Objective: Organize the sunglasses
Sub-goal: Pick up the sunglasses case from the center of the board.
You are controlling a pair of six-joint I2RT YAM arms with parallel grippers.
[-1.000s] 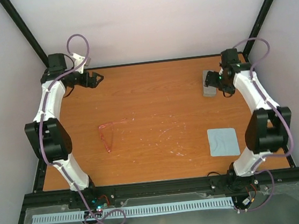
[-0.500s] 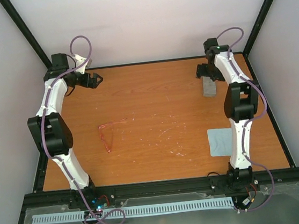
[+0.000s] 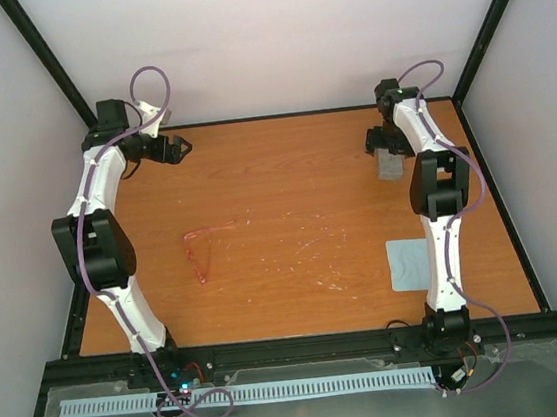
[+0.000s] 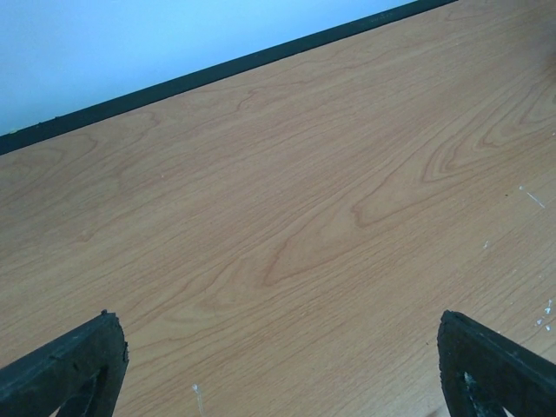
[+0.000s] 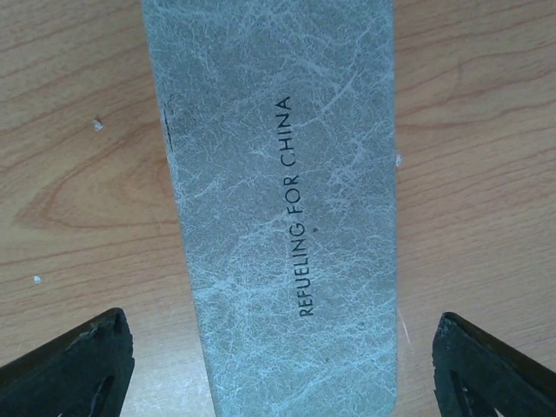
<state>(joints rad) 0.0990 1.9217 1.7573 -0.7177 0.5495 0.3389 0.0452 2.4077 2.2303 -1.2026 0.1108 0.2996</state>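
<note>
Sunglasses: thin translucent red-pink pair point(image 3: 203, 249) lying flat on the orange wood-grain counter point(image 3: 284, 168), left of centre. One arm looks splayed out. They are well apart from both robot arms, and nothing touches them.

Risks from here:
- The frame is slim and lies flush with the counter. A pinch coming straight down could skid off it or flex an arm.
- The flat grey rectangular case with printed lettering point(image 5: 287, 200) sits shut at the far right. If fingers close across its smooth lid, it may slide or twist rather than lift.
- The light blue square cloth point(image 3: 411, 264) lies near the right arm's base. A low sweep back could drag it.

Right end effector point(image 5: 278, 365): fingers spread wide and straddling the case, one to each side. I judge it is hovering just above the case. Contact cannot be told, and nothing is gripped.

Left end effector point(image 4: 278, 365): fingers wide apart over bare wood at the far left corner. It holds nothing and touches nothing.
</note>
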